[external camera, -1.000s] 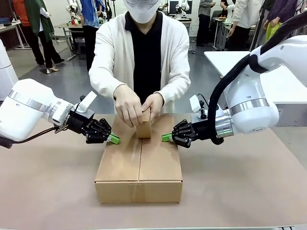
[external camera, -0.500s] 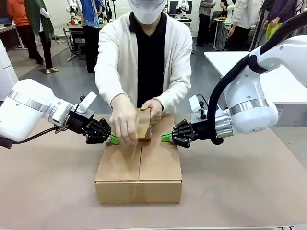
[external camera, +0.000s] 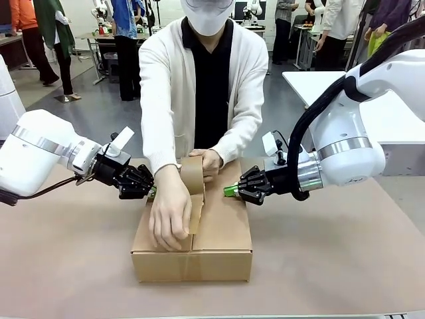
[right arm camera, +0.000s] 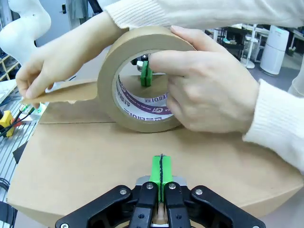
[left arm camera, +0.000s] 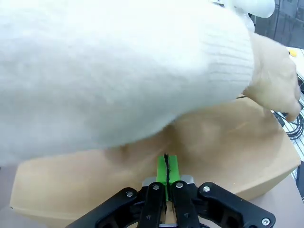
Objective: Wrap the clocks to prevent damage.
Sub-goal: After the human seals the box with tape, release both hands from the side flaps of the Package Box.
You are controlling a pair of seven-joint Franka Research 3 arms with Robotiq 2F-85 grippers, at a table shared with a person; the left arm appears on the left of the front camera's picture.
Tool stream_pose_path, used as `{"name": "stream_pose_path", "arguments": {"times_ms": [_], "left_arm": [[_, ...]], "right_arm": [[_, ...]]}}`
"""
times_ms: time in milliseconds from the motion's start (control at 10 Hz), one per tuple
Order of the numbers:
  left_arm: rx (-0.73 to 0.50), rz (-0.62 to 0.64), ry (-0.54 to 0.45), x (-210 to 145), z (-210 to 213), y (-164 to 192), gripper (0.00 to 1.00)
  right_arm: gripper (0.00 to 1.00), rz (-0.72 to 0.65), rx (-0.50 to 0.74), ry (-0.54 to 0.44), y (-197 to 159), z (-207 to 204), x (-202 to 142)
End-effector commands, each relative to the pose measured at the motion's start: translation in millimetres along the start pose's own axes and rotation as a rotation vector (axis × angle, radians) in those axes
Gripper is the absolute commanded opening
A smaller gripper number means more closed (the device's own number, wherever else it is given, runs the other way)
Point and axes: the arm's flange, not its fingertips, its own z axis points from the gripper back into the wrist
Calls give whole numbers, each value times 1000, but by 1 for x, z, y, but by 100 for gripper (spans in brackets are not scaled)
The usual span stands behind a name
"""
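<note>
Two risks to log. First, the person's sleeve [left arm camera: 118, 71] lies straight across the left jaws, just above the clenched green pads [left arm camera: 167, 168]; any lift or swing of the left arm [external camera: 46, 149] would likely snag the knit or knock the pulling hand [external camera: 169, 222] off its line. Second, the tape strip [external camera: 196, 212] runs down the centre seam of the cardboard box [external camera: 222, 232] between both sets of jaws; if either drifts inward the sticky side may catch a pad, and if either eases off, a flap could spring and the strip land skewed. Pressing harder would, in your judgement, bow the flaps onto the contents.

Pose: both arms come in low and near level, left from the left side, right arm [external camera: 345, 146] from the right side, pointing toward each other across the far half of the box. Left jaws clenched, grasping nothing, tips appear to rest on the left flap. Right jaws clenched too, empty, tips on or just over the right flap, well clear of the tape roll [right arm camera: 108, 90]. The person's other hand [right arm camera: 204, 90] steadies that roll, upright at the far end of the seam.

The clocks: presumably inside the shut box under the flaps; the box sits mid-worktop [external camera: 332, 266].
</note>
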Motion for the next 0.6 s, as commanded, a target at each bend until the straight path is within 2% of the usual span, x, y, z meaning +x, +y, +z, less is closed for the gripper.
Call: {"name": "stream_pose_path", "arguments": {"times_ms": [0,500], "left_arm": [[6,-11,10,-2,-2,0,0],[6,-11,10,-2,-2,0,0]], "right_arm": [[1,-10,-2,11,1,-3,-5],[1,-10,-2,11,1,-3,-5]]}}
